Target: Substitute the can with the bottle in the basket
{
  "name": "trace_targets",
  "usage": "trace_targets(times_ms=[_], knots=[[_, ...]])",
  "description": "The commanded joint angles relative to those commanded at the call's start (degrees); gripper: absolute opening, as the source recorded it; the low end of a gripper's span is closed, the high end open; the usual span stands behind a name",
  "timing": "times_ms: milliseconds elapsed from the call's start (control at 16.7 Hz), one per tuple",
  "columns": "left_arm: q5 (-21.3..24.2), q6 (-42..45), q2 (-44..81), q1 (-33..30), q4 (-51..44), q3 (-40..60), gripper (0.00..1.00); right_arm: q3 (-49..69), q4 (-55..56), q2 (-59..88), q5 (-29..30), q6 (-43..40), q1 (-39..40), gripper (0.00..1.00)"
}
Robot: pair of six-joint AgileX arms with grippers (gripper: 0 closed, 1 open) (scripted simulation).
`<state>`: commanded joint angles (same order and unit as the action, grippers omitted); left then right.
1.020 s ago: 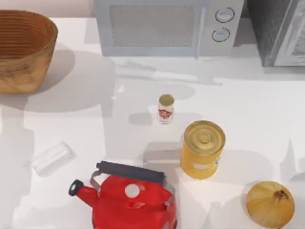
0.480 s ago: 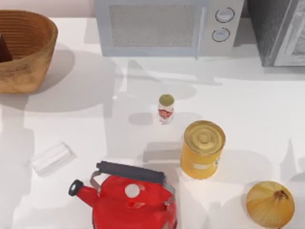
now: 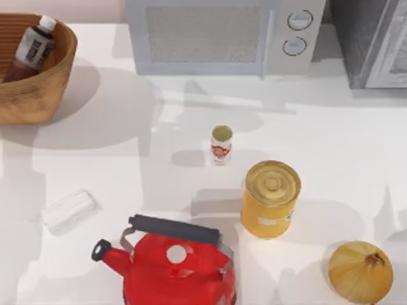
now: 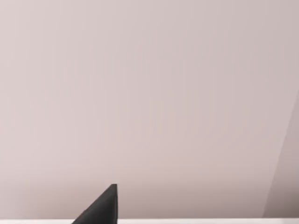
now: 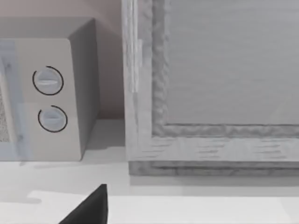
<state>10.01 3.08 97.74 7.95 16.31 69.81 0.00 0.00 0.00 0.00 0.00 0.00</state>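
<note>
The wicker basket (image 3: 38, 95) stands at the table's far left corner. Inside it, the dark brown bottle (image 3: 32, 49) with its white cap leans against the right-hand wall, cap up and toward the back. The small red-and-white can (image 3: 221, 145) stands upright on the table near the middle, well to the right of the basket and apart from it. A dark edge of my left gripper (image 4: 100, 207) shows against a plain wall in the left wrist view. A dark edge of my right gripper (image 5: 88, 207) shows above the table, facing the microwave.
A microwave (image 3: 216, 35) and a grey appliance (image 3: 372, 41) line the back edge. A large yellow can (image 3: 270, 198), a red kettle (image 3: 175, 267), an onion (image 3: 360, 272) and a clear ribbed object (image 3: 68, 211) stand across the front.
The basket was empty a second ago. A dark shape then showed at its left edge, and now the bottle rests inside it. The can has not moved.
</note>
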Motion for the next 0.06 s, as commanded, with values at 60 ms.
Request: trace_targets(times_ms=[60], knots=[[0.00, 0.00, 0.00, 0.00, 0.00, 0.00, 1.00, 0.00, 0.00, 0.00, 0.00, 0.00, 0.00, 1.00]])
